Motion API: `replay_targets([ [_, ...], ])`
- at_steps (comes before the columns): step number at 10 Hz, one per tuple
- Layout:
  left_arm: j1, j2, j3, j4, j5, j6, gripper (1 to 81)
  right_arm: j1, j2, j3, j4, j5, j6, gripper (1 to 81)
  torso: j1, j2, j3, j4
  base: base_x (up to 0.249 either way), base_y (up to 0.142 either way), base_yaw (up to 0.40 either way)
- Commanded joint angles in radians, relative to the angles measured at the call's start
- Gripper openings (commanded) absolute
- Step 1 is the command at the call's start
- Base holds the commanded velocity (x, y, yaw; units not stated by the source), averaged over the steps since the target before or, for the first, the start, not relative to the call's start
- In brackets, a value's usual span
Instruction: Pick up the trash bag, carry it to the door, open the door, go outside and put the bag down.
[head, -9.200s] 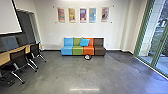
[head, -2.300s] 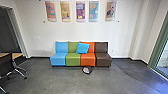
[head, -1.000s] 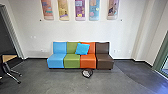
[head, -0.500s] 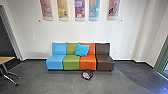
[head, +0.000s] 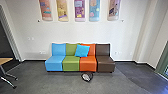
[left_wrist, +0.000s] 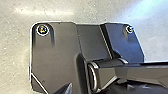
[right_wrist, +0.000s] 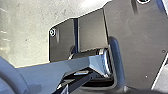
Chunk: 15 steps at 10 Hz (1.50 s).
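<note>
The robot has moved slightly nearer a sofa (head: 88, 65) since the earlier frame, its four sections blue, green, orange and brown against a white wall (head: 100, 33). Five colorful panels (head: 79, 11) hang above. A bright blue cushion (head: 82, 51) leans across the green and orange backrests. The dark trash bag (head: 86, 77), pale at its center, sits on the gray floor (head: 57, 83) before the orange seat. How far open the grip is on either side, and whether it has hold of anything, cannot be told.

Dark trash bag (head: 87, 77) with a pale patch – on grey floor (head: 50, 83), by the orange seat (head: 88, 66).
</note>
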Motion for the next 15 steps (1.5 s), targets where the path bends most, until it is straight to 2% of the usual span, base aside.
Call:
replay_targets([
  [1, -0.033, -0.002, 0.006, 0.014, 0.047, 0.002, 81.1, 0.03, -0.001, 0.013, -0.018, -0.048, -0.009, 81.1, 0.0, 0.0, 0.0, 0.0, 0.135, 0.0, 0.0],
  [7, -0.034, 0.0, 0.006, 0.004, 0.044, 0.0, 81.1, 0.028, 0.008, 0.013, -0.021, -0.048, -0.009, 81.1, 0.0, 0.0, 0.0, 0.0, 0.135, 0.0, 0.0],
  [15, -0.033, -0.002, 0.006, 0.009, 0.046, 0.0, 81.1, 0.031, 0.01, 0.013, -0.021, -0.05, -0.009, 81.1, 0.0, 0.0, 0.0, 0.0, 0.135, -0.077, 0.0],
])
